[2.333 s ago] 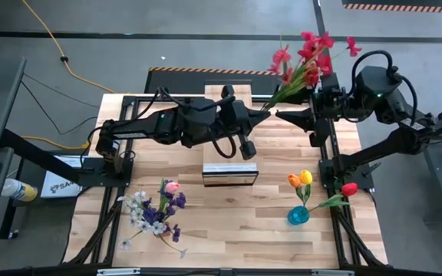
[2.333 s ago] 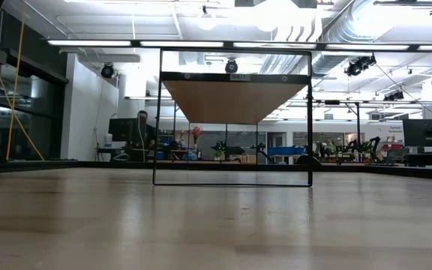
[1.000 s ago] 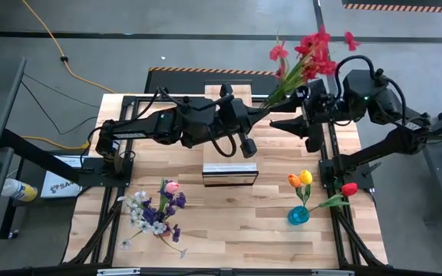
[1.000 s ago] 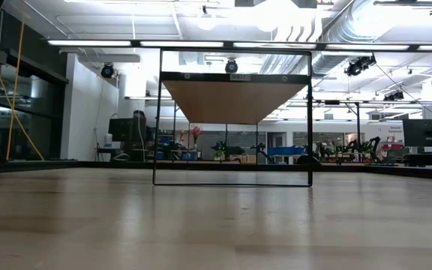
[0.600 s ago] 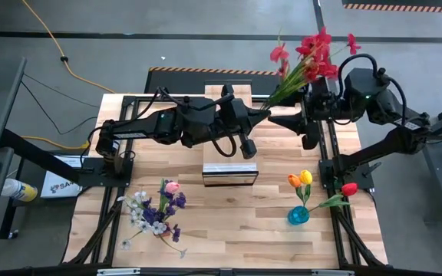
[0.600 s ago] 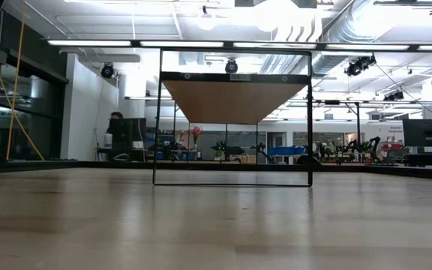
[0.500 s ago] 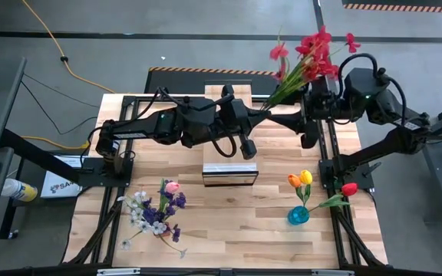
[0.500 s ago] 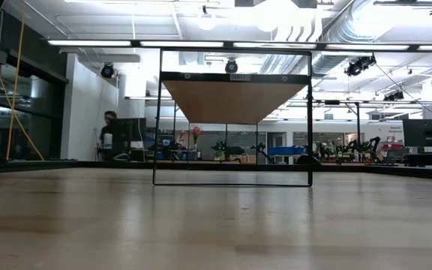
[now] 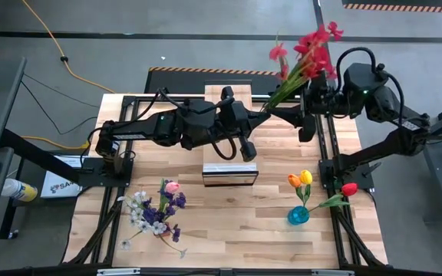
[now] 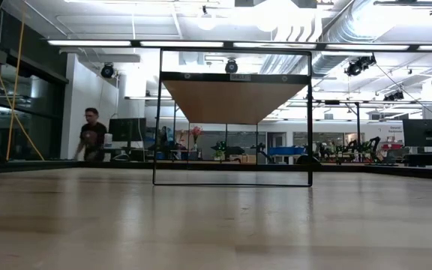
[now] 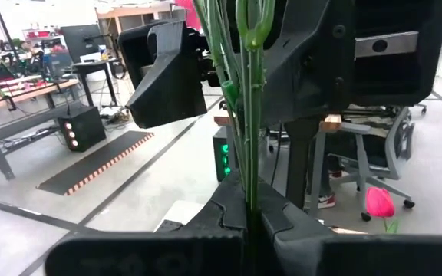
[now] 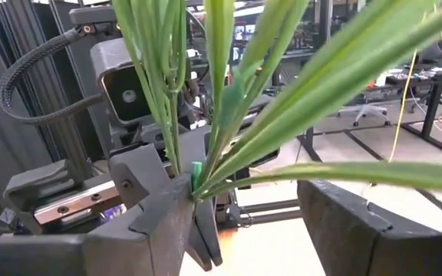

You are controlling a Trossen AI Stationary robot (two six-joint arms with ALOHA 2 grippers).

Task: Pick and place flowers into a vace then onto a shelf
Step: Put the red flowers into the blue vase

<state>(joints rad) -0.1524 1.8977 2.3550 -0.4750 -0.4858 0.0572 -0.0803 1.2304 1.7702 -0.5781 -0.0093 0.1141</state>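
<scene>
Passing a red flower spray (image 9: 307, 52) between two arms above the desk (image 9: 229, 211)
Left gripper (image 9: 262, 112) fingers clenched on its stems; right gripper (image 9: 276, 113) fingers parted around them

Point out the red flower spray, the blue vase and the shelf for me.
red flower spray (image 9: 313, 47), high view, on its blossoms.
blue vase (image 9: 298, 215), high view, on its body.
shelf (image 9: 229, 173), high view, on its metallic end.

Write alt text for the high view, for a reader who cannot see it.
Above the wooden table, the left gripper is shut on the stems of a red flower spray while the open right gripper meets it from the other side. A blue vase of tulips, a loose bunch and the shelf lie below.
</scene>
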